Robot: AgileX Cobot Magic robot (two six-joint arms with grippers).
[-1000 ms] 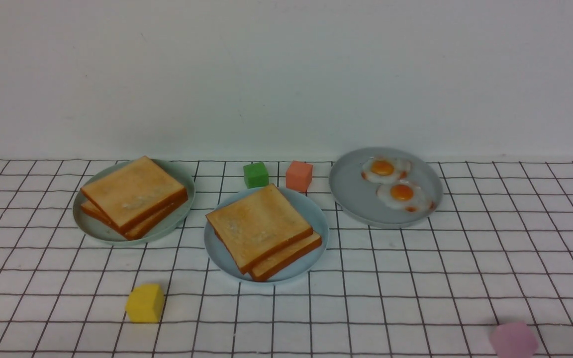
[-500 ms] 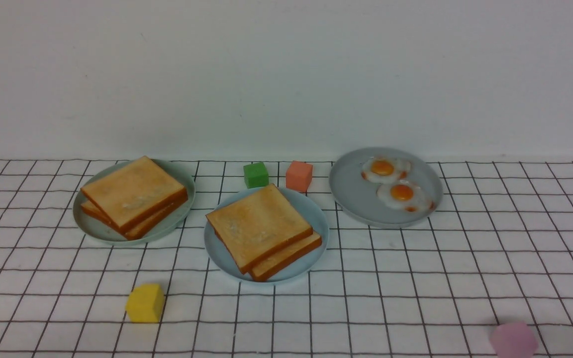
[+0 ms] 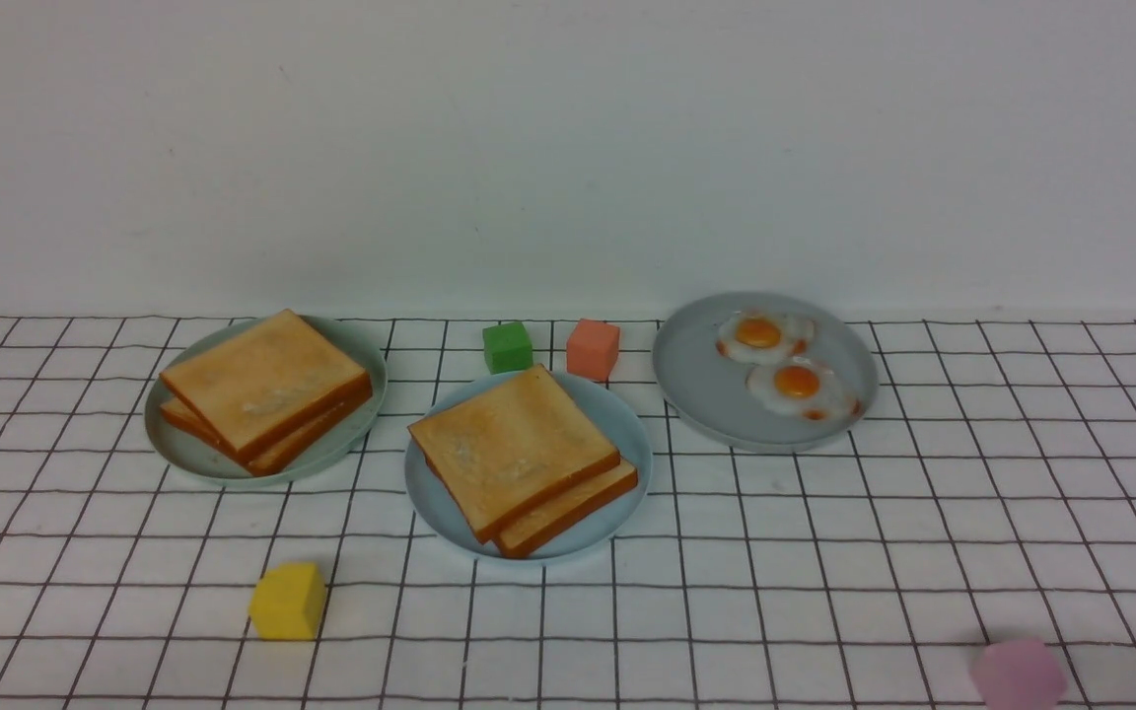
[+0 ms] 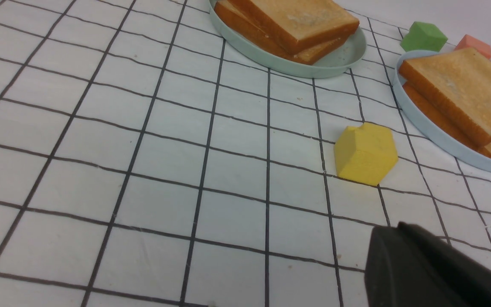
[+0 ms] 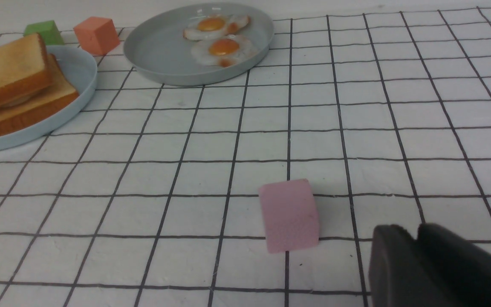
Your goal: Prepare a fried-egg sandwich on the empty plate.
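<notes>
Toast (image 3: 519, 449) could be slid off the lower slice (image 3: 568, 513) by a careless nudge; left jaws are closed, empty, right jaws' opening cannot be told.

On the white tabletop gridded with black lines (image 3: 726, 611) I list: one yellow block, faceted (image 3: 288, 602); one small green block (image 3: 508, 347), just beside one orange-pink block (image 3: 594, 349); one pink block (image 5: 290, 216), well apart from the yellow.

Two toast slices (image 3: 514, 449) are stacked on the centre plate (image 3: 632, 498). The toast pile (image 3: 267, 383) is carried by the plate at centre left (image 3: 169, 449). Two fried eggs (image 3: 795, 383) are placed on the plate at upper right (image 3: 701, 380).
</notes>
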